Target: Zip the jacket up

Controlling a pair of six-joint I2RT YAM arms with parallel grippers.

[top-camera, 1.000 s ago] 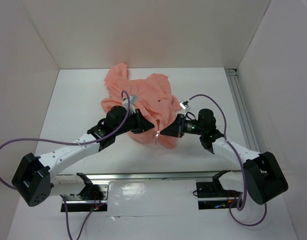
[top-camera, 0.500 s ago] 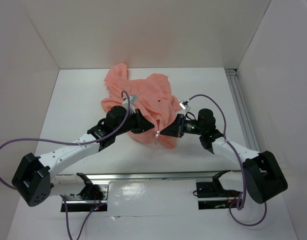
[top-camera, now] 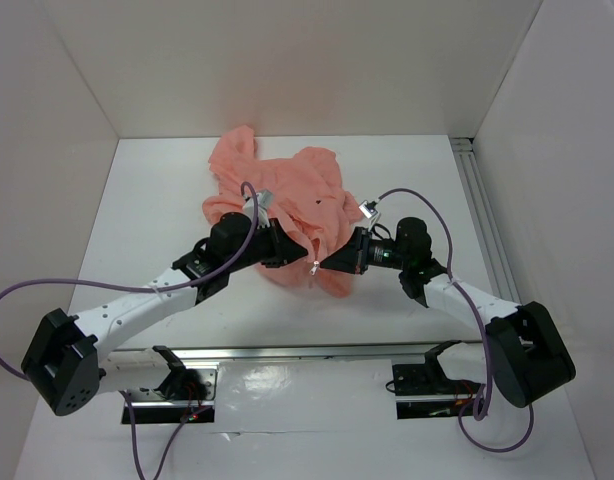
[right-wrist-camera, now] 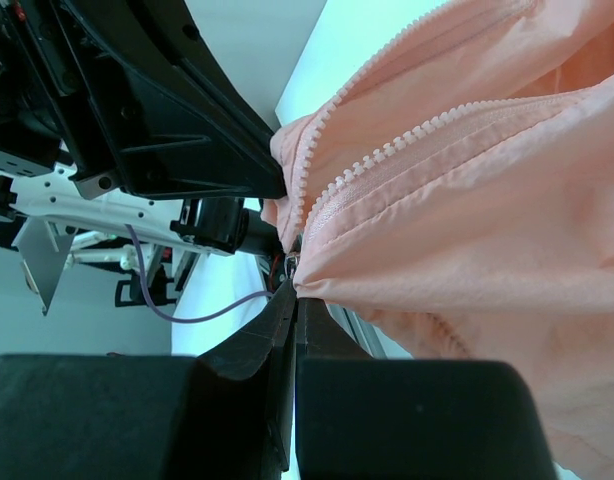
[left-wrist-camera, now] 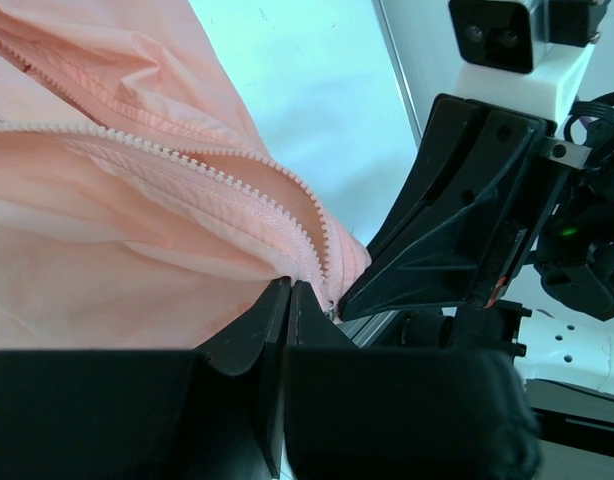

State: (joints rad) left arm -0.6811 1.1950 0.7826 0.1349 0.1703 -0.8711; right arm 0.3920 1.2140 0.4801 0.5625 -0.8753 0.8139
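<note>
Nothing has shifted: my left pincer [left-wrist-camera: 290, 292] and right pincer [right-wrist-camera: 295, 292] stay clamped on the jacket [top-camera: 287, 185] hem, tips almost meeting. The zipper [left-wrist-camera: 197, 168] beyond them is still open, so zipping hasn't started.

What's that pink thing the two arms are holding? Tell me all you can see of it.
It is the jacket, salmon-pink, thin and soft-looking, lying crumpled on the white table. Its zipper, with pale teeth, is open, its two rows spread apart. The left gripper and right gripper each pinch the fabric near the zipper's lower end.
</note>
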